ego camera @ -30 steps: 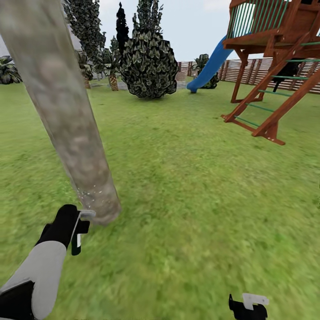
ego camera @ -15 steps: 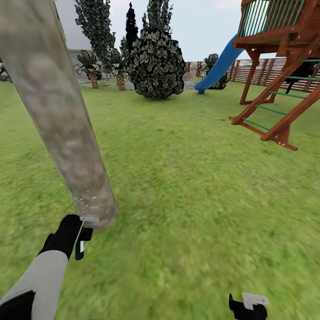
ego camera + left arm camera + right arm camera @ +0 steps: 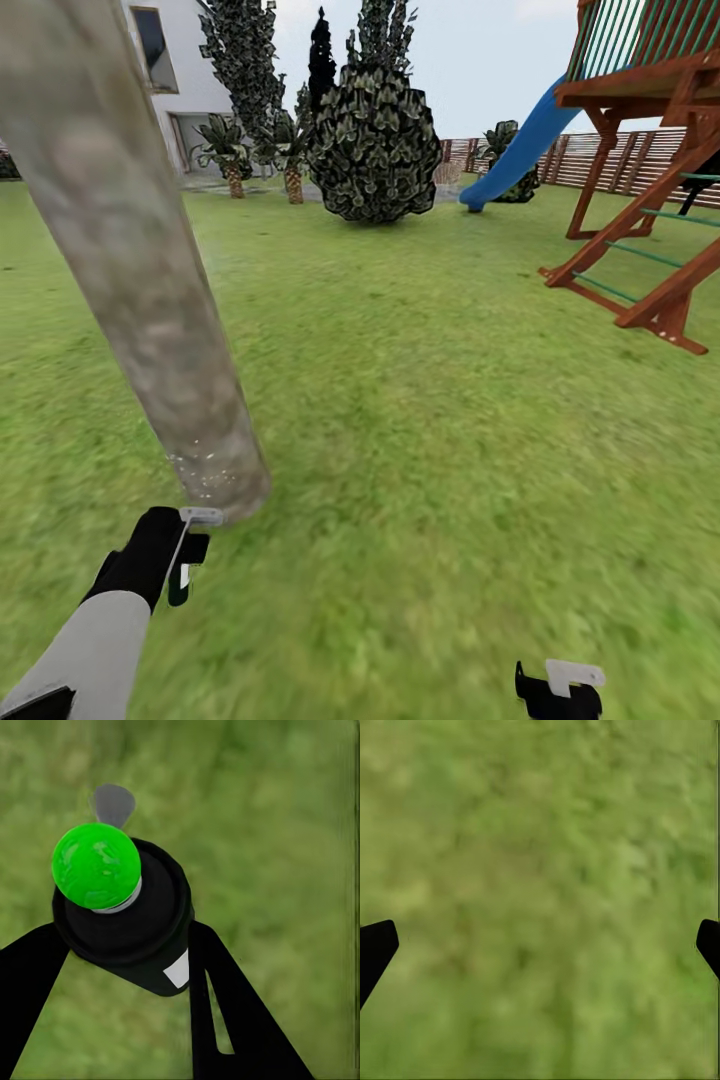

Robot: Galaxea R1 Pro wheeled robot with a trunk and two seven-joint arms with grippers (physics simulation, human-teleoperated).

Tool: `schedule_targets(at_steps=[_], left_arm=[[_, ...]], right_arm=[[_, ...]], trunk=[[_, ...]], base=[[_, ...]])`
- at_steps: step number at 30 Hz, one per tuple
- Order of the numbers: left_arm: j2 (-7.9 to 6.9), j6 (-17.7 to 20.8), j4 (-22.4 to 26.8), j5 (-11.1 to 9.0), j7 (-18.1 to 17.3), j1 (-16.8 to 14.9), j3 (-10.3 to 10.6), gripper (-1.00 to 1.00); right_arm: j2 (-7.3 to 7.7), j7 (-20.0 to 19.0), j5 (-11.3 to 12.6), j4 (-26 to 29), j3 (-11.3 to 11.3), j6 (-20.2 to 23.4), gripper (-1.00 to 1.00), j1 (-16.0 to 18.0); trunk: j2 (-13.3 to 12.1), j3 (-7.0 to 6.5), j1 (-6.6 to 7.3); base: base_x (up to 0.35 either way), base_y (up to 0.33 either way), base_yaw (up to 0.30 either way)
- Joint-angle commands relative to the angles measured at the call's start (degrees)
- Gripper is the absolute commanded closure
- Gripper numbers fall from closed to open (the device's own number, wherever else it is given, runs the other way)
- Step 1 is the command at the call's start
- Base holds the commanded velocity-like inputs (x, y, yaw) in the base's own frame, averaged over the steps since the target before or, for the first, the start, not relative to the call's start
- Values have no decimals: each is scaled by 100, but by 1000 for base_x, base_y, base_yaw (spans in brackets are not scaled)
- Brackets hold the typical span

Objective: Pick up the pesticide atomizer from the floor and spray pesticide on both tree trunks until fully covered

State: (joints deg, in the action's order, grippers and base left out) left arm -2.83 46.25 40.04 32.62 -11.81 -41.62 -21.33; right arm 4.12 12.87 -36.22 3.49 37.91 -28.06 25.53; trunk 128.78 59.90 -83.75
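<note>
Atomizer (image 3: 188, 556) nozzle toward trunk (image 3: 150, 300) base

Spray bottle (image 3: 186, 555): small, dark, grey nozzle at the top, white label on its side. Held off the grass (image 3: 450, 420), nozzle just beside the foot of the tree trunk (image 3: 140, 270). From the left wrist, a bright green ball sits on the bottle (image 3: 124, 919).

Trunk: thick, smooth, mottled grey-beige, leaning. Pale speckles near its base.

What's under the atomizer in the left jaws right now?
Only lawn shows below the pesticide atomizer, held by the left gripper. The grass directly beneath the bottle is covered by it.
</note>
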Motion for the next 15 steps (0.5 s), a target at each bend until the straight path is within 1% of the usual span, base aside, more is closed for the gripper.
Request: schedule_targets(at_steps=[1, 3, 6, 8, 10, 15], left_arm=[[9, 15, 11, 62, -61, -4, -20, 100], [51, 12, 4, 52, -76, -4, -26, 100], [128, -13, 11, 55, -62, -4, -23, 100], [219, -26, 11, 55, -59, -4, -21, 100], [240, -28, 12, 58, -58, -4, -25, 100], [225, -29, 12, 60, -50, -4, -48, 100]], right_arm=[[1, 31, -61, -9, 32, -15, -100, 5], [1, 27, -60, -15, 32, -15, -100, 5], [-6, 25, -60, -20, 28, -15, -100, 5], [-7, 26, -60, -22, 27, -15, -100, 5], [-7, 30, -60, -19, 31, -15, -100, 5], [-8, 28, -60, -16, 32, -15, -100, 5]], trunk=[[2, 5, -1], [2, -7, -1], [2, -30, -1], [2, -43, -1], [2, -57, -1], [2, -90, -1]], base=[[146, -231, 0], [34, -263, 64], [6, -271, 145], [47, -272, 187], [89, -272, 191], [147, -259, 194]])
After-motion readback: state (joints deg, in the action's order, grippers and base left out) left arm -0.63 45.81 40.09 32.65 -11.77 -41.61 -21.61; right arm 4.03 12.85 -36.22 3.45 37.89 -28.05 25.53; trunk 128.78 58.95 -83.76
